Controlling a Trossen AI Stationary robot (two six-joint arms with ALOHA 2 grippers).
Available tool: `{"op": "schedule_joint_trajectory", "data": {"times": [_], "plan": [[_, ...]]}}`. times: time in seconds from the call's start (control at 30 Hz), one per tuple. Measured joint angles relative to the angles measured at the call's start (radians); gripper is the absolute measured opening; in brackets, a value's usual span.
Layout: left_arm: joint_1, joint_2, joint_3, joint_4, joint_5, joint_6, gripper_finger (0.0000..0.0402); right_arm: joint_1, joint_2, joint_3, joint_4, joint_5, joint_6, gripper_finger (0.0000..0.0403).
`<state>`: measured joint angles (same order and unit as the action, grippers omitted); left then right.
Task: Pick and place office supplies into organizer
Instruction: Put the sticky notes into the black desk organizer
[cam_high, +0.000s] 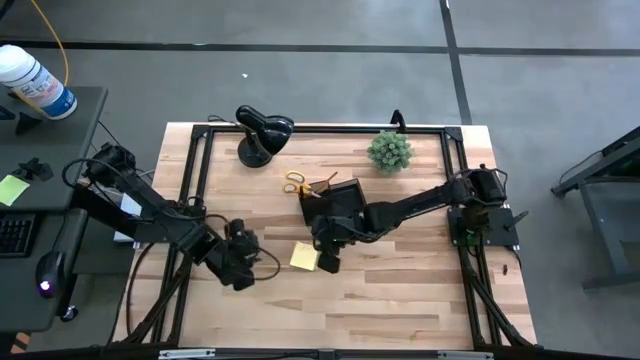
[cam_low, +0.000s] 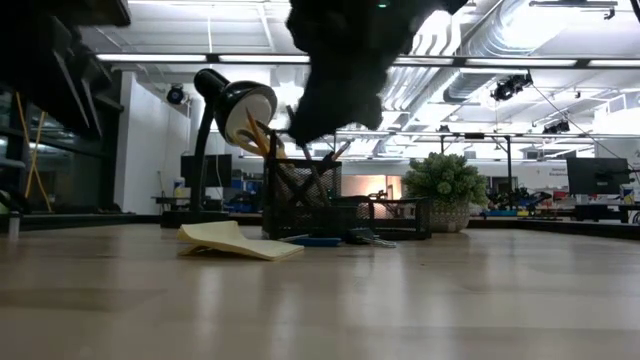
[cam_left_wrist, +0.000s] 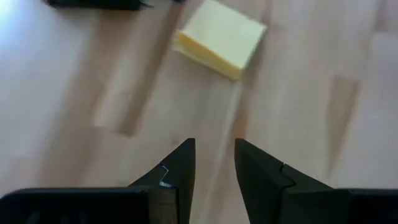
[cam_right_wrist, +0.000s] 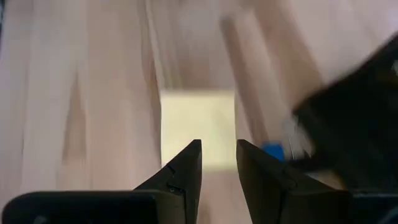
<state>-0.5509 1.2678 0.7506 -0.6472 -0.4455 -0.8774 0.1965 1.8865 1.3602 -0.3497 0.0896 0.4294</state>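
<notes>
Approach is my step: my right gripper, fingers slightly parted and empty, hovers over the sticky-note pad, so next it must draw away as my left gripper comes to the pad.

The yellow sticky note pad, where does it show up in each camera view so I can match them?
High view: sticky note pad at table centre, just left of the right gripper.
Low view: pad left of centre, before the organizer.
Left wrist view, beyond the fingers.
Right wrist view, beyond the fingers.
Shared landmark: the organizer.
</notes>
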Motion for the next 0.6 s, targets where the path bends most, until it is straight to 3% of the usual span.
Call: {"op": "schedule_joint_trajectory", "data": {"times": [0.17,0.43,0.6], "plan": [[0.072,0.000,-0.097,0.302,0.065,-0.002,0.0101,0.035,-0.048,0.000,-0.235,-0.019,-0.010,0.0098],[0.186,0.034,-0.136,0.511,0.071,-0.073,0.0101,0.120,-0.159,-0.002,-0.672,0.271,-0.053,0.0098],[0.251,0.123,-0.135,0.627,0.112,-0.129,0.0101,0.148,-0.249,-0.107,-0.677,0.351,-0.038,0.0098]]}}
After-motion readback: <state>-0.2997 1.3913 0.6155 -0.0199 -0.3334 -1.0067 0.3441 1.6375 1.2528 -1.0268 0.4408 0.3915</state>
